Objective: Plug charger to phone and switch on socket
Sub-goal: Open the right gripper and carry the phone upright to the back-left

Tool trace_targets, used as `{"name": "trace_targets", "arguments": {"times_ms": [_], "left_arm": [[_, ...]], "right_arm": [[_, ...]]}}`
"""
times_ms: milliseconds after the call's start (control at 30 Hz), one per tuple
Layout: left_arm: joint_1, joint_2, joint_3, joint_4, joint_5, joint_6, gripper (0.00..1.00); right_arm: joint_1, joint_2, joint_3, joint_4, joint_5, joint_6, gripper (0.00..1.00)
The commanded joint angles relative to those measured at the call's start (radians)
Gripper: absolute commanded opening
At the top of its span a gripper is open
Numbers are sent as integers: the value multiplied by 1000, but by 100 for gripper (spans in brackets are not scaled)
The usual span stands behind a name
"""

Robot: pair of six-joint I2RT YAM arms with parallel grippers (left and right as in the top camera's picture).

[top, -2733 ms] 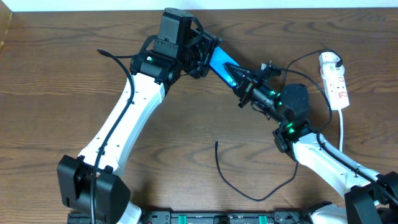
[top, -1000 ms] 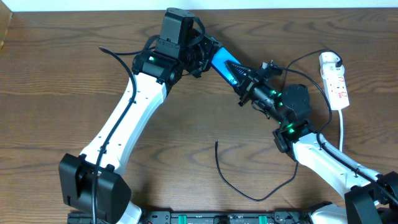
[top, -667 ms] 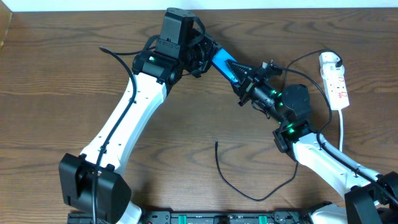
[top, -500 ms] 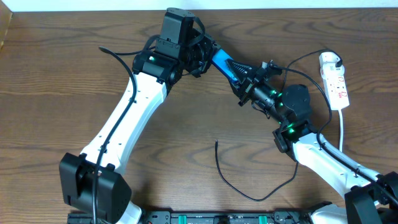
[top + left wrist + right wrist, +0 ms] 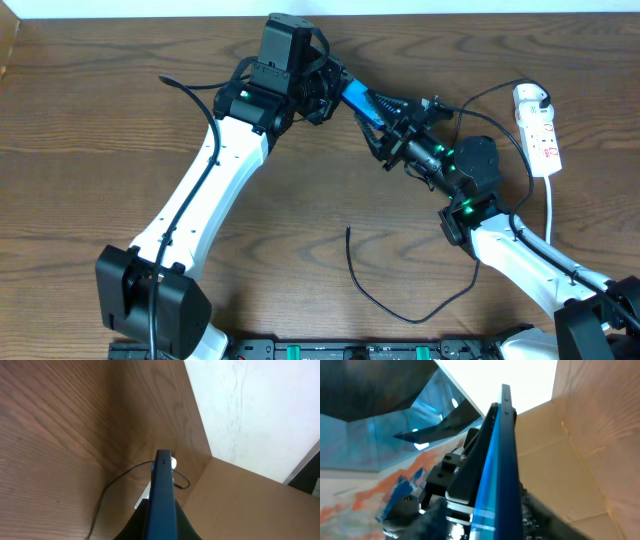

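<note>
Quick count first: two arms, one phone, one black charger cable, one power strip, one white cord, all on or over one wooden counter (image 5: 90,150). The phone (image 5: 355,98) was up at the back middle of the counter, held between the tips of the left arm (image 5: 200,190) and the right arm (image 5: 520,255). The left jaws were pinching its upper end tight, and in the left wrist view the phone (image 5: 161,490) stuck straight out from them, edge-on. The right jaws stood spread on either side of the lower end, and I couldn't tell whether they touched it. From the right wrist the phone (image 5: 497,460) was just a thin blue edge running up the shot. The charger cable (image 5: 349,250) lay loose on the counter in front, well apart from the phone, with its free end pointing toward the back. The power strip (image 5: 541,130) sat at the far right edge with a white adapter (image 5: 531,96) plugged in at the top and the white cord (image 5: 550,210) trailing down from it. Versus a second ago, the right jaws had been clamped on the phone's lower end and had since let go and widened, while the left jaws had squeezed in further. Less blue screen showed from overhead. The cable and power strip hadn't budged.
</note>
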Motion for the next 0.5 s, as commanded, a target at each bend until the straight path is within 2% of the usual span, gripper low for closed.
{"name": "trace_targets", "arguments": {"times_ms": [0, 100, 267, 467], "left_arm": [[-2, 11, -4, 3, -2, 2, 8], [-2, 11, -4, 3, -2, 3, 7], [-1, 11, -4, 3, -2, 6, 7], [44, 9, -4, 9, 8, 64, 8]], "right_arm": [[5, -12, 19, 4, -2, -11, 56], [5, -12, 19, 3, -1, -11, 75], [4, -12, 19, 3, -1, -11, 97], [-14, -12, 19, 0, -2, -73, 99]]}}
